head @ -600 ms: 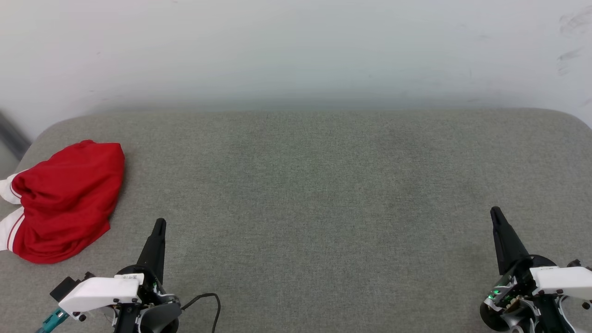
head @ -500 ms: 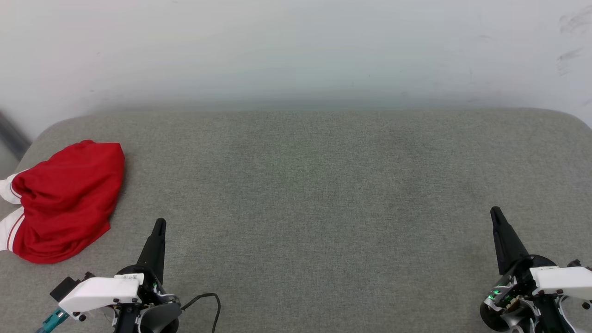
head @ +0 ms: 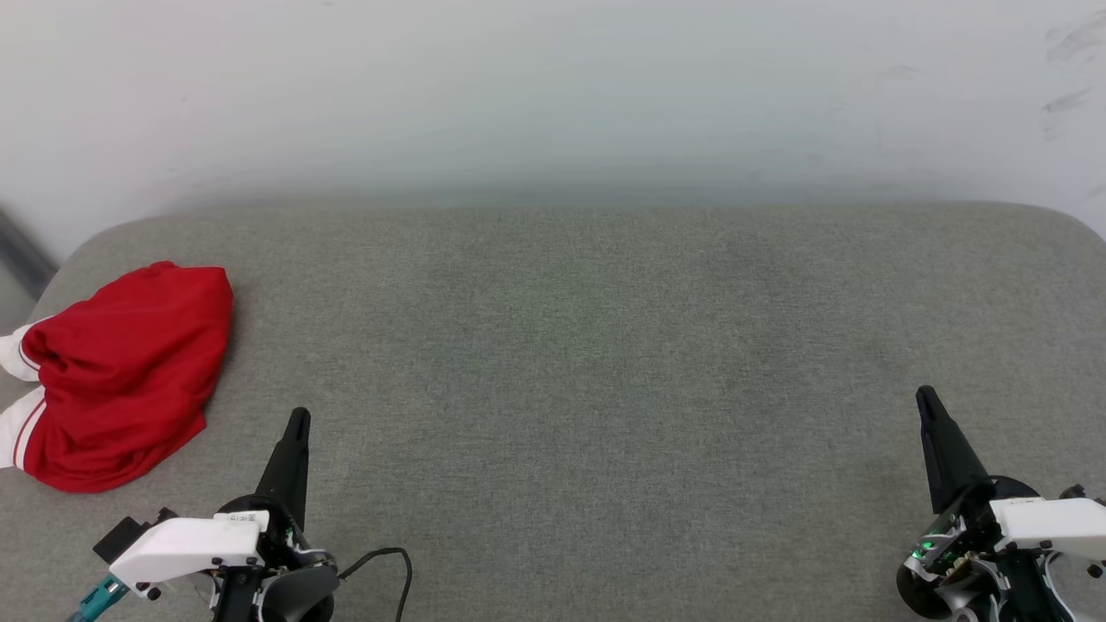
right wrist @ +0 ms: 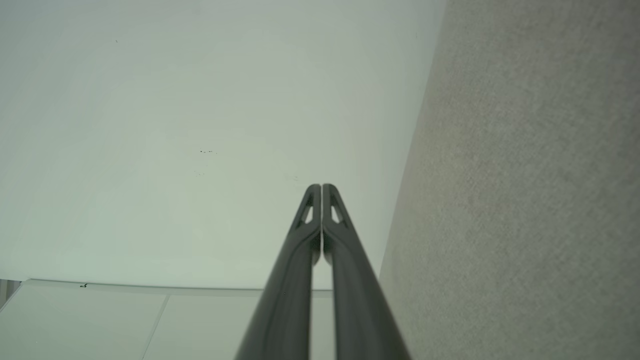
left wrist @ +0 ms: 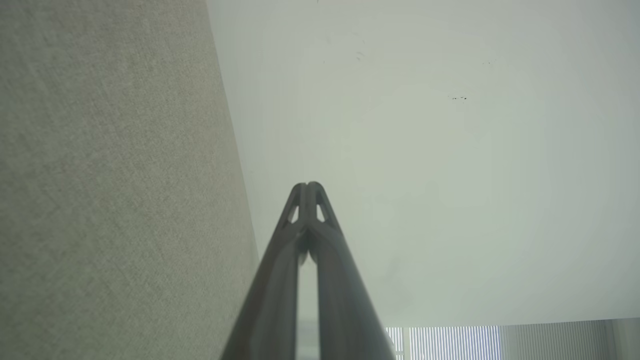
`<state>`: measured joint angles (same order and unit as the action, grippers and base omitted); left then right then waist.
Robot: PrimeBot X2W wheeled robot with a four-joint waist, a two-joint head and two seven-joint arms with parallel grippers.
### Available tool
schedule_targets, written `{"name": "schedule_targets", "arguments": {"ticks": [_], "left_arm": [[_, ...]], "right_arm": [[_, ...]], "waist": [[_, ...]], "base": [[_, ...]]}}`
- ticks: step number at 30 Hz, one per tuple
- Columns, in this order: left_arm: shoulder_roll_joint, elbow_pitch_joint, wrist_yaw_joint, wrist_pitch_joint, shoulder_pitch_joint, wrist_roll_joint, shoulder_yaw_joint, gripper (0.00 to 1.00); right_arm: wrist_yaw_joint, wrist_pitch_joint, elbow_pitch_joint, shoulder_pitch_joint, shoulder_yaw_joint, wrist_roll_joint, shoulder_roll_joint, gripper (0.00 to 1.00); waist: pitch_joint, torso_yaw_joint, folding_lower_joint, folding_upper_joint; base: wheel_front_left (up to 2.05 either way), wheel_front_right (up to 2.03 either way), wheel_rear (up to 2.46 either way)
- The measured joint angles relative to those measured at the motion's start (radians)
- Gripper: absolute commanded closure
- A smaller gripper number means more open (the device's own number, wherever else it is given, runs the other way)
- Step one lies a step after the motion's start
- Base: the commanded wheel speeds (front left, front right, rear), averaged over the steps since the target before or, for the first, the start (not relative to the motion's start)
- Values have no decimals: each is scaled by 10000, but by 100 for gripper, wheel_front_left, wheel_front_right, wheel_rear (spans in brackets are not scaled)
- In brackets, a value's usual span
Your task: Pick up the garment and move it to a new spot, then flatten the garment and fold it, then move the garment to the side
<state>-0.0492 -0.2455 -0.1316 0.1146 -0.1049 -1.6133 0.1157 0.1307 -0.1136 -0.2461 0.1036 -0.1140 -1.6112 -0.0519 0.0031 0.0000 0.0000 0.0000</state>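
The garment (head: 125, 371) is a red bundle with white sleeve parts at its left, lying folded at the far left edge of the grey cushioned surface (head: 587, 345). My left gripper (head: 298, 417) is shut and holds nothing; it stands to the right of the garment and nearer the front, clear of it. In the left wrist view the left gripper (left wrist: 307, 186) has its fingers pressed together. My right gripper (head: 924, 394) rests shut at the lower right, far from the garment. The right wrist view shows the right gripper (right wrist: 321, 186) with its fingers closed tip to tip.
A pale wall (head: 553, 86) rises behind the cushioned surface. A black cable (head: 389, 557) loops by the left wrist. The surface's rounded corners show at the back left and back right.
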Motion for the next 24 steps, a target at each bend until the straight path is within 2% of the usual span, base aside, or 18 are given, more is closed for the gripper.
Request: {"name": "schedule_targets", "arguments": {"ticks": [20, 21, 24], "left_arm": [[0, 0, 0, 0, 0, 0, 0, 100], [0, -4, 0, 0, 0, 0, 0, 0], [23, -255, 10, -2, 201, 0, -36, 0]], "right_arm": [[0, 0, 0, 0, 0, 0, 0, 100], [0, 0, -4, 0, 0, 0, 0, 0], [0, 0, -244, -211, 13, 2, 8, 0]], "waist": [[0, 0, 0, 0], [0, 0, 0, 0], [1, 0, 0, 0]], "base": [[0, 0, 0], [0, 0, 0], [0, 0, 0]]}}
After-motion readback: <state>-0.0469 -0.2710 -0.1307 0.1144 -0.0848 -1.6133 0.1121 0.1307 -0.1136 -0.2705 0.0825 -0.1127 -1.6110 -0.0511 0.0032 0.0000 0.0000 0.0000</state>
